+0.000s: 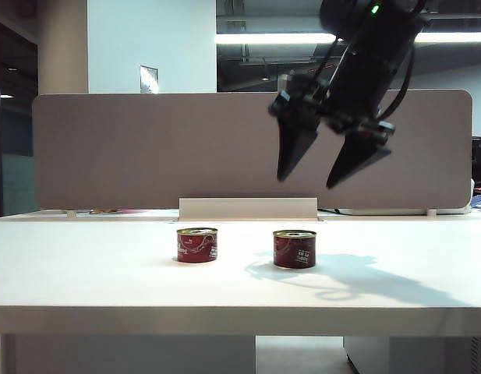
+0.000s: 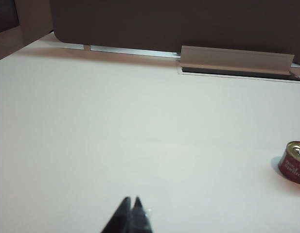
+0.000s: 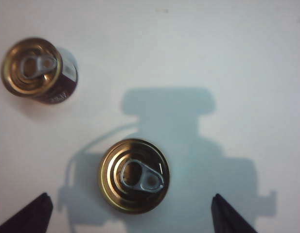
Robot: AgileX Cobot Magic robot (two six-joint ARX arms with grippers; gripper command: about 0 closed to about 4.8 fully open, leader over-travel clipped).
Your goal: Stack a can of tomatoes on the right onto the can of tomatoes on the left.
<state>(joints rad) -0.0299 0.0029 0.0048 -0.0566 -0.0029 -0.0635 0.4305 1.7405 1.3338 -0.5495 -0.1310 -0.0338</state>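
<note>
Two dark red cans of tomatoes with gold pull-tab lids stand upright and apart on the white table. The left can (image 1: 197,245) (image 3: 39,71) (image 2: 293,163) and the right can (image 1: 295,248) (image 3: 134,175) are about a can's width apart. My right gripper (image 1: 310,181) (image 3: 130,213) hangs open high above the right can, pointing down, its two fingertips (image 3: 37,208) spread wide to either side of the can's lid. My left gripper (image 2: 132,200) is shut and empty, high over bare table well to the left of the left can.
A grey partition panel (image 1: 146,148) closes off the back of the table (image 1: 84,273), with a raised cable-slot lid (image 1: 248,208) in front of it. The right arm's shadow (image 1: 341,276) falls beside the right can.
</note>
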